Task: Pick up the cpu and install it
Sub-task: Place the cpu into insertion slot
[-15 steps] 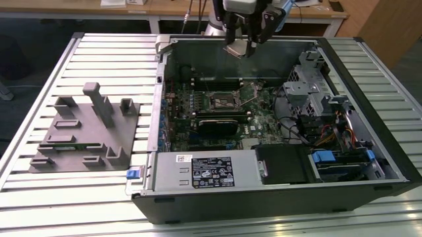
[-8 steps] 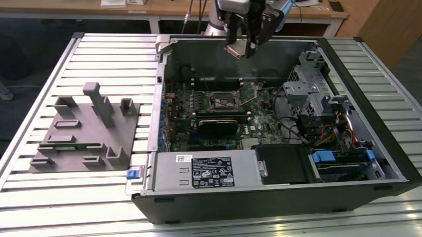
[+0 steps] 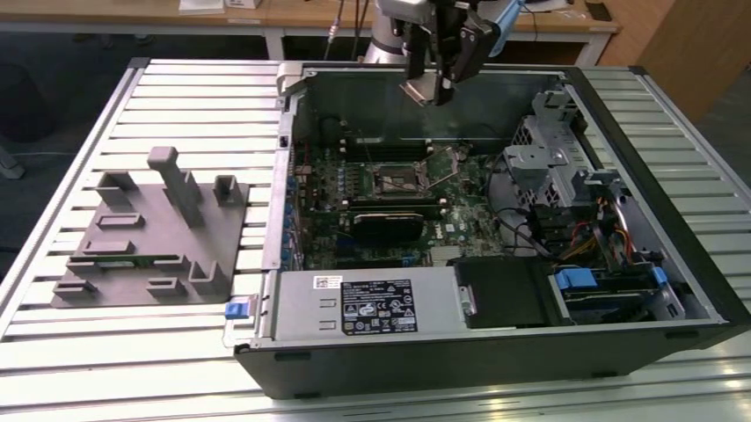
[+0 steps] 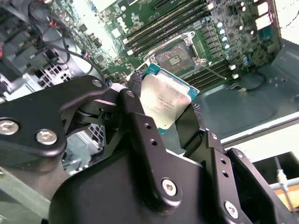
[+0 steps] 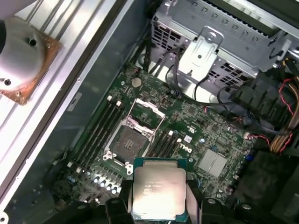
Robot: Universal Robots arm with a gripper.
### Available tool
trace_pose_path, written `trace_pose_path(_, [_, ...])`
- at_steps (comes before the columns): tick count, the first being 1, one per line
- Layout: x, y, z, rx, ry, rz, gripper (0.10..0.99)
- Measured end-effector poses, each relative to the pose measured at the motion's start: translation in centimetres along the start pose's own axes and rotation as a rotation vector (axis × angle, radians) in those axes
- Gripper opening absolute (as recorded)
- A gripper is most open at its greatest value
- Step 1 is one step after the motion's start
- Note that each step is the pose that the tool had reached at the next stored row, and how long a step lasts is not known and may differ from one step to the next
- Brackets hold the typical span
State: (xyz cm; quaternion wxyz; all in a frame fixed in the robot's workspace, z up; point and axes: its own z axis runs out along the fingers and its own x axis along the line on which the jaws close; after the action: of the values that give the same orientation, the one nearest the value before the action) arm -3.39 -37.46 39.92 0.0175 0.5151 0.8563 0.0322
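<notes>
Exterior view: the gripper (image 3: 432, 88) hangs over the back wall of the open computer case (image 3: 470, 374), jaws wide and clamped on the cpu (image 3: 420, 90). The cpu is in the air, tilted, well above the motherboard (image 3: 463, 215). The socket (image 3: 393, 180) lies below it with free space all around the gripper. A grey fixture (image 3: 153, 233) sits on the slatted bench (image 3: 176, 97) to the exterior view's left of the case, well apart.

Second wrist view: two black fingers (image 4: 135, 86) pinch opposite edges of the cpu (image 4: 161, 105). It is a square chip with a pale silver metal top, faint print and a thin green rim. The socket (image 4: 177, 55) lies beyond it with its frame open and memory slots (image 4: 163, 23) on both sides.

First wrist view: the cpu (image 5: 159, 189) is held flat-side up between the fingers (image 5: 122, 198). It is near the socket (image 5: 133, 140) but apart from it. A metal drive cage (image 5: 210, 56) stands farther off.
</notes>
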Motion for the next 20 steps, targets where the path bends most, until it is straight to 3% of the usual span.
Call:
trace_pose_path(16, [0.06, 0.01, 0.34, -0.001, -0.0181, 0.247, 0.545])
trace_pose_path(20, [0.08, 0.01, 0.45, 0.003, -0.0109, 0.272, 0.545])
